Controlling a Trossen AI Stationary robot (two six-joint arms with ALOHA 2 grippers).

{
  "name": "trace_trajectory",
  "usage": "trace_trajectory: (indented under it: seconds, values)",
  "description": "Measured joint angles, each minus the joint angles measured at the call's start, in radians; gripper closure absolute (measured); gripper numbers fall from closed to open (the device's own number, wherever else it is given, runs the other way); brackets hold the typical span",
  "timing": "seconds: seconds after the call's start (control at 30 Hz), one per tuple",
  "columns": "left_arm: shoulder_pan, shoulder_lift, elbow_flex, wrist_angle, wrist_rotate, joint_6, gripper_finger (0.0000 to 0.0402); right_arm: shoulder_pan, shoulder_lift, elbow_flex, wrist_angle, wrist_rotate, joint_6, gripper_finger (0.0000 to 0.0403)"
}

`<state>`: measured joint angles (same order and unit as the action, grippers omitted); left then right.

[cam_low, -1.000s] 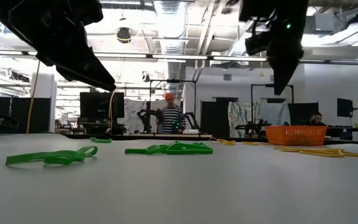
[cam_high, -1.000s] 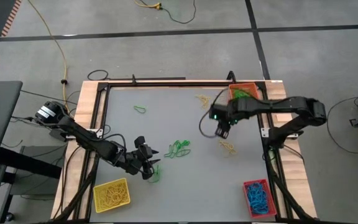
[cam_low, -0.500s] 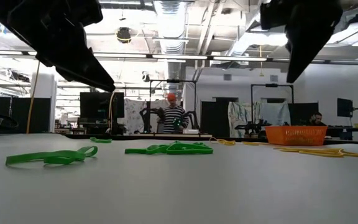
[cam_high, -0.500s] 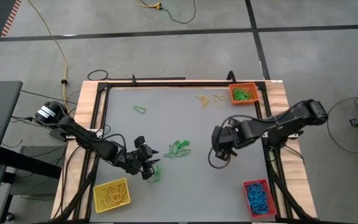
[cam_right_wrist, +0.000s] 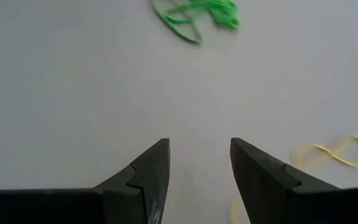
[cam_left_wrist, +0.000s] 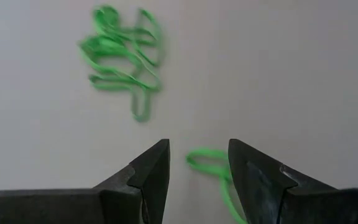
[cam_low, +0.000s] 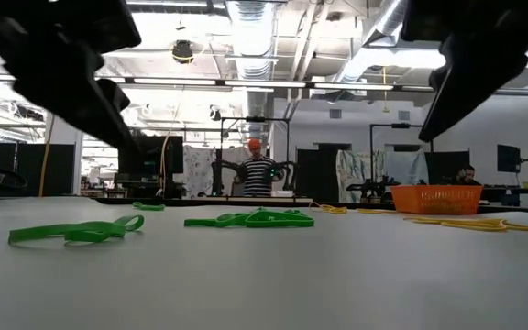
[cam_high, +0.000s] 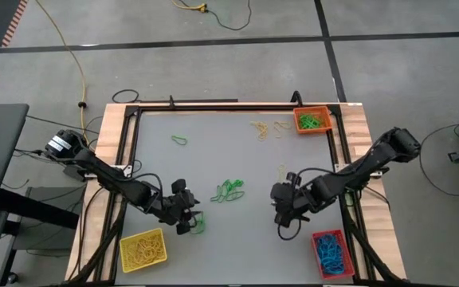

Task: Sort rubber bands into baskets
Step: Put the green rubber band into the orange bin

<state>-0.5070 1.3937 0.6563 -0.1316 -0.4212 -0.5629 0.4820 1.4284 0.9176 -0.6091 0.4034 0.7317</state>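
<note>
High view alone showed 3 baskets: yellow basket (cam_high: pixel 143 249), orange basket (cam_high: pixel 312 120), red basket (cam_high: pixel 330 252). Left gripper (cam_left_wrist: pixel 197 163) stood parted and empty; a green rubber band (cam_left_wrist: pixel 211 169) lay between its fingertips, a green cluster (cam_left_wrist: pixel 122 51) farther ahead. Right gripper (cam_right_wrist: pixel 199 163) parted, empty, over bare table (cam_right_wrist: pixel 73 93); a yellow band (cam_right_wrist: pixel 335 153) off to 1 side.

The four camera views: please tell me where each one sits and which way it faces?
High view: above the table, facing straight down; shows both arms.
Low view: at table-top height, facing level across into the room; dark arm parts hang from above.
Left wrist view: on the left arm, facing down past the open left gripper at a green rubber band.
Right wrist view: on the right arm, facing down past the open right gripper.
Shared: the green band cluster appears in the high and left wrist views.
</note>
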Motion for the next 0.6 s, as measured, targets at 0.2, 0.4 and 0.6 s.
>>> trace_trajectory:
  seconds: [0.2, 0.4, 0.6]
  values:
    - [-0.038, 0.000, 0.000, -0.045, 0.074, -0.025, 0.0248, 0.049, 0.000, -0.059, 0.166, 0.055, -0.024, 0.0207]
    - [-0.062, 0.063, 0.000, -0.043, 0.108, -0.037, 0.0248, 0.068, 0.000, -0.081, 0.294, 0.073, -0.095, 0.0207]
    - [-0.063, 0.226, 0.022, -0.001, 0.143, -0.039, 0.0248, 0.068, 0.000, -0.082, 0.363, 0.096, -0.159, 0.0207]
